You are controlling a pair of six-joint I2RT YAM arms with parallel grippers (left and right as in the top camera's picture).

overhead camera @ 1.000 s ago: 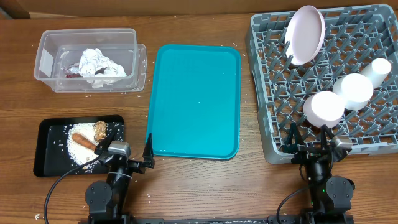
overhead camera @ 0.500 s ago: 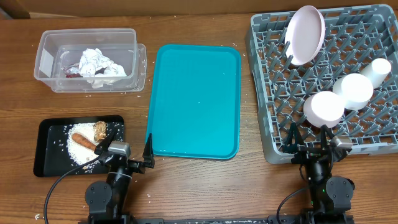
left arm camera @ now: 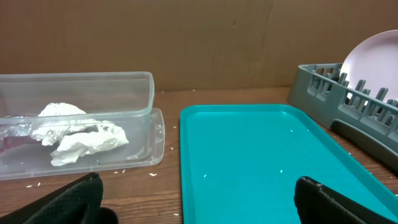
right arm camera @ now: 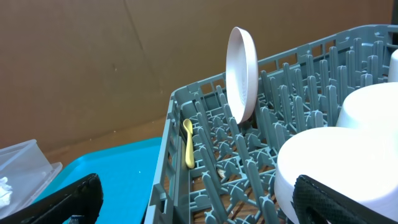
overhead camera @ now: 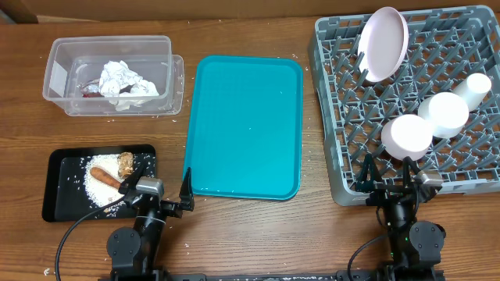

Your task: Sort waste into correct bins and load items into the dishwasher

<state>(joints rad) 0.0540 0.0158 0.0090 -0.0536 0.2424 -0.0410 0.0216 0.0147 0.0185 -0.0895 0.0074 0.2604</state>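
1. Hands. The left hand (overhead camera: 156, 186) and the right hand (overhead camera: 388, 176) sit at the near edge of the worktop (overhead camera: 258, 234). On both, the fingers are spread wide and grip nothing.

2. Containers and contents.
- Tub (overhead camera: 55, 78), far left: holds the napkin (overhead camera: 125, 82) and a red wrapper (overhead camera: 92, 94) beside it.
- Black tray (overhead camera: 58, 187), near left: holds the carrot stick (overhead camera: 104, 176), the lump (overhead camera: 124, 162) and the rice (overhead camera: 98, 189). A few grains lie outside on the worktop.
- Teal tray (overhead camera: 242, 125), centre: nothing on it.
- Rack (overhead camera: 319, 78), right: the plate (overhead camera: 384, 43) stands on edge between pegs. Two bowls (overhead camera: 410, 134) and the cup (overhead camera: 474, 86) sit among the pegs. A spoon (right arm camera: 188, 146) rests against the left wall.

3. Handling, as judged.
- Dishware: rigid, smooth and probably slippery, and liable to chip against the pegs. Grip across the rim, not the curved wall. The plate offers its upper edge.
- Napkin: light and soft. Pinch any raised fold.
- Stick: thin and stiff. Grip it across the middle.
- Lump: crusty and may crumble. Close gently.
- Rice: too loose to pinch. Stray grains would need sweeping.

4. Status, as judged. Waste is binned and the dishware is racked, so the task appears complete or nearly so
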